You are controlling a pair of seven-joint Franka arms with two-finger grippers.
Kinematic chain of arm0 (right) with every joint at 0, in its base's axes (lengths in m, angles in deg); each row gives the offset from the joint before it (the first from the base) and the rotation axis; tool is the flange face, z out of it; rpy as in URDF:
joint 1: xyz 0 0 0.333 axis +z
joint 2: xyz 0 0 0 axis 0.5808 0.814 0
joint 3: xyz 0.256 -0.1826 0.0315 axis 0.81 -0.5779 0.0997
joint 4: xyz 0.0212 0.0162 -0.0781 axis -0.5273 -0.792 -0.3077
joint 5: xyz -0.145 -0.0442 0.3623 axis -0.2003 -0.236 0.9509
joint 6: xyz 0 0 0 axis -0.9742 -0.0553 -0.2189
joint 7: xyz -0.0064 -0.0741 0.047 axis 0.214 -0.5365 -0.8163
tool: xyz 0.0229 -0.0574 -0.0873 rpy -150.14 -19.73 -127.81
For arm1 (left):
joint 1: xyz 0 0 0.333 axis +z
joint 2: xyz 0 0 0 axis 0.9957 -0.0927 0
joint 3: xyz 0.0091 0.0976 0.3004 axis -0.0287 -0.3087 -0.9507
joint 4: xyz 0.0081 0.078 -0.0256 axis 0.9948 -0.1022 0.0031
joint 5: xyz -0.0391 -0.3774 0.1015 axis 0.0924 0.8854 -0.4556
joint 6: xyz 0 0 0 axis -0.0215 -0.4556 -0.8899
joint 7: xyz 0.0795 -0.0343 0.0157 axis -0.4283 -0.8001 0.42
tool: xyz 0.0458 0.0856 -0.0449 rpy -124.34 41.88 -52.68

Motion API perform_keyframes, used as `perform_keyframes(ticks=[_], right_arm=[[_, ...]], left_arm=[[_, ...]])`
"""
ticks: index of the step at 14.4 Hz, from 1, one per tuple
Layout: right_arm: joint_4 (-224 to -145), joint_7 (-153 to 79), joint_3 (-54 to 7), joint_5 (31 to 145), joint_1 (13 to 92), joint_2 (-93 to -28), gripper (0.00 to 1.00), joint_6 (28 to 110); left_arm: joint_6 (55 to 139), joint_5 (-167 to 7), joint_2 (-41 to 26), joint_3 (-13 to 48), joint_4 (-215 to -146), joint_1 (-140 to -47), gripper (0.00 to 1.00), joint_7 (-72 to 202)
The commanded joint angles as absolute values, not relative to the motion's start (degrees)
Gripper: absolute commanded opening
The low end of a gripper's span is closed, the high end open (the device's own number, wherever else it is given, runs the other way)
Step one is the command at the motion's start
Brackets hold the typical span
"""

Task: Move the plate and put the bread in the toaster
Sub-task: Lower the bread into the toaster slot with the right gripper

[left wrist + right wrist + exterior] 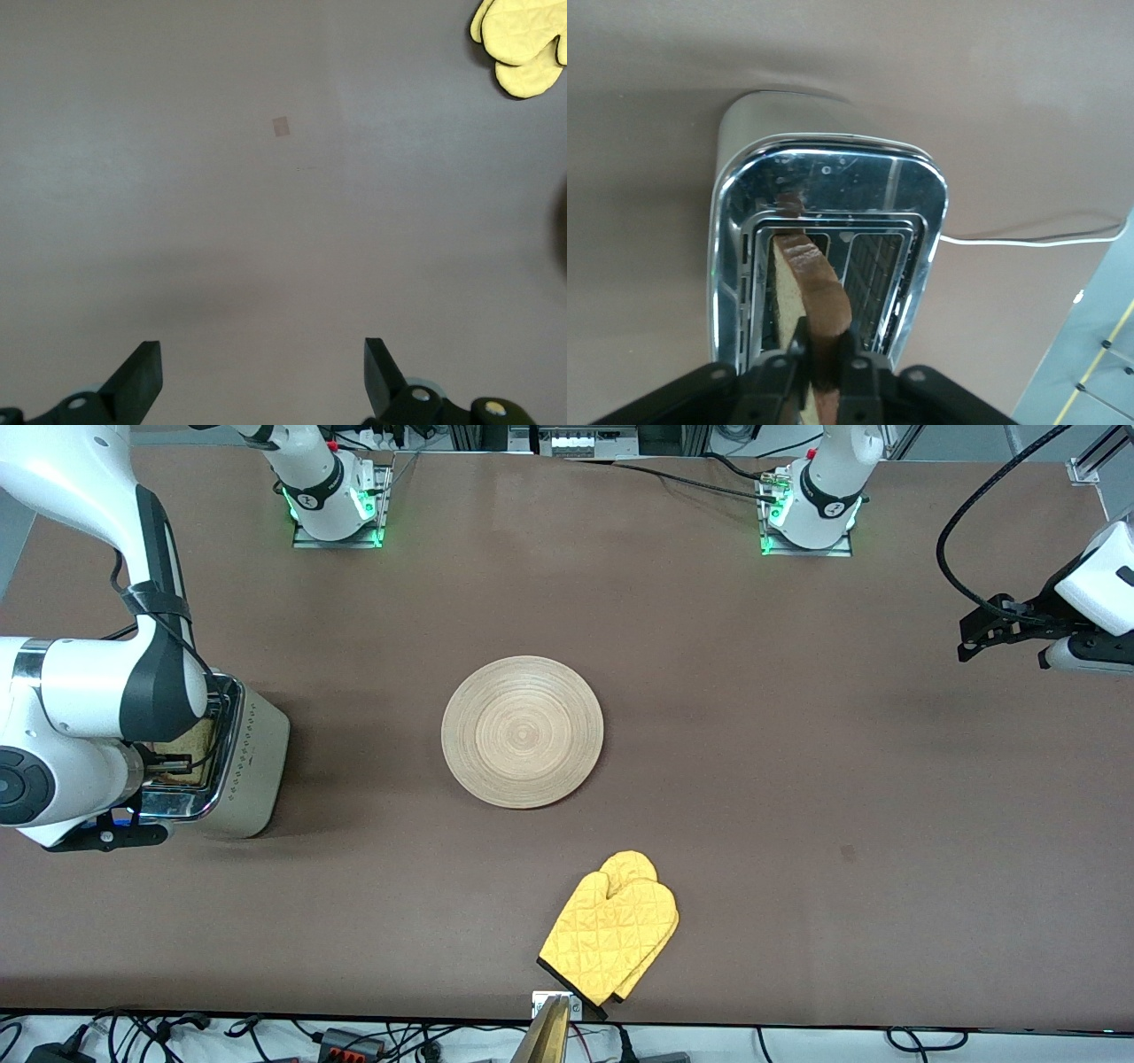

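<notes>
Right wrist view: bread [815, 292] in toaster [833, 204]

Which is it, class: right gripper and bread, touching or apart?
Touching: the right wrist view shows the right gripper clamped on the bread above the toaster.

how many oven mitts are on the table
2, it seems: yellow oven mitts stacked one on the other at the table edge nearest the front camera, nearer than the plate. The lower one is mostly hidden.
</notes>
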State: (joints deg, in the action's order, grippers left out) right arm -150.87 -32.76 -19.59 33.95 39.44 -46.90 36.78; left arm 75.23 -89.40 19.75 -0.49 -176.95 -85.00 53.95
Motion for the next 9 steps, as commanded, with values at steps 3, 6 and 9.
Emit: perform_keyframes(ticks=[3, 6, 9], right_arm=[[-148.71, -32.58, -19.24, 39.90, 37.97, -47.27, 1.00, 35.04], [-148.54, -32.67, -19.24, 44.98, 37.88, -51.48, 1.00, 32.32], [-148.54, -32.93, -19.15, 46.41, 38.75, -56.85, 1.00, 29.78]], left_arm=[[73.71, -88.71, 18.50, -0.40, -174.48, -84.77, 1.00, 53.83], [73.89, -88.72, 18.50, -0.23, -174.48, -84.77, 1.00, 54.18], [73.89, -88.72, 18.59, -0.22, -174.39, -84.77, 1.00, 54.18]])
